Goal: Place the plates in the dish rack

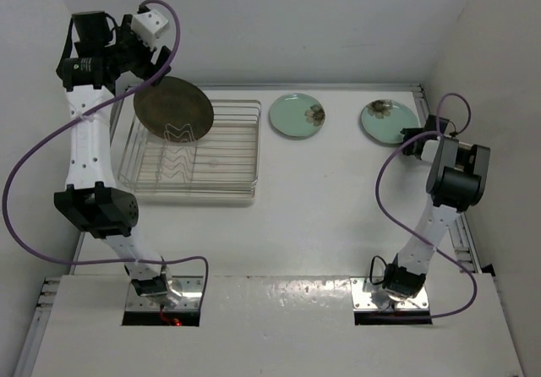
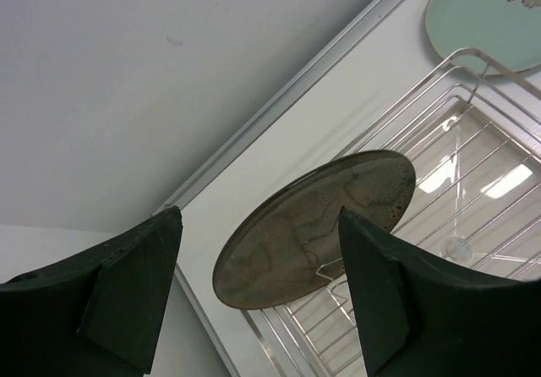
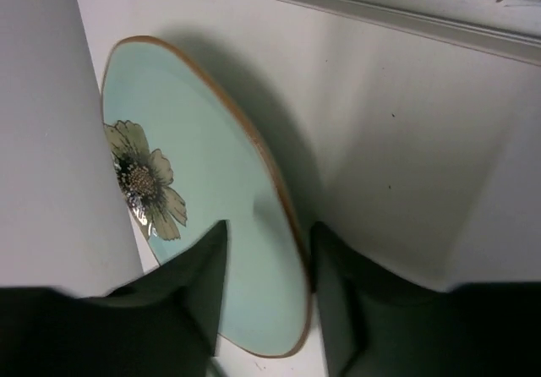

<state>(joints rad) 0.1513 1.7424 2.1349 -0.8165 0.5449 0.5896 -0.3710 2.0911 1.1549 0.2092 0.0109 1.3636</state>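
Top external view: three plates, one racked, two flat on the white table (image 1: pixel 321 199).
Far right: right gripper (image 3: pixel 269 242), fingers straddling the rim of the right-hand pale mint-green round plate with a dark flower mark (image 1: pixel 380 122), apparently set for an edge pick-up; whether the pads press it cannot be told, and they cut off its near part. The left-hand mint-green flower plate (image 1: pixel 297 115) lies untouched just right of the rectangular silver wire dish rack (image 1: pixel 245 193). Far left: large glossy dark brown round plate (image 1: pixel 173 109) stands tilted among the wavy dividers, its lower edge hard to make out. Above it: left gripper (image 2: pixel 259 225), fingers spread, holding nothing.
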